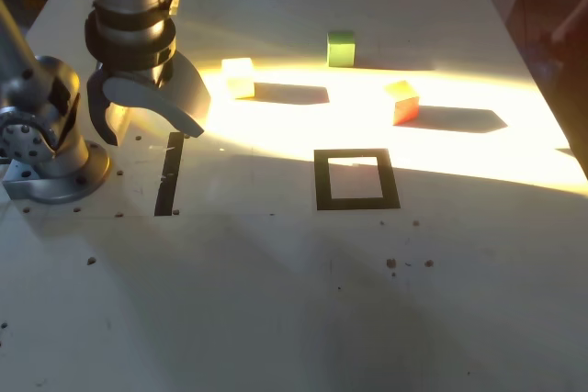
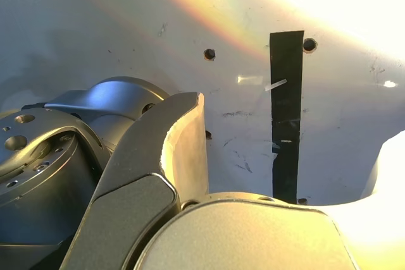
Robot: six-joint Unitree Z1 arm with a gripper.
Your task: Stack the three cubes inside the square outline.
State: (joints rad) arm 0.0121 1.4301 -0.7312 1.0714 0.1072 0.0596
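Fingers [image 1: 147,126] spread, empty, above straight black tape strip [image 1: 169,176]; small yellow block [image 1: 238,76] nearest, toward exterior view's right, farther back.

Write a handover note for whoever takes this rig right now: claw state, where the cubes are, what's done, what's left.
Claw: open, empty, hanging over the straight tape strip near the arm's base.
Yellow cube, green cube and red-orange cube: all apart on the table, beyond the square outline in the exterior view.
Done: nothing; the outline holds no cube.
Left: place one cube inside the outline, then stack the other two on it.
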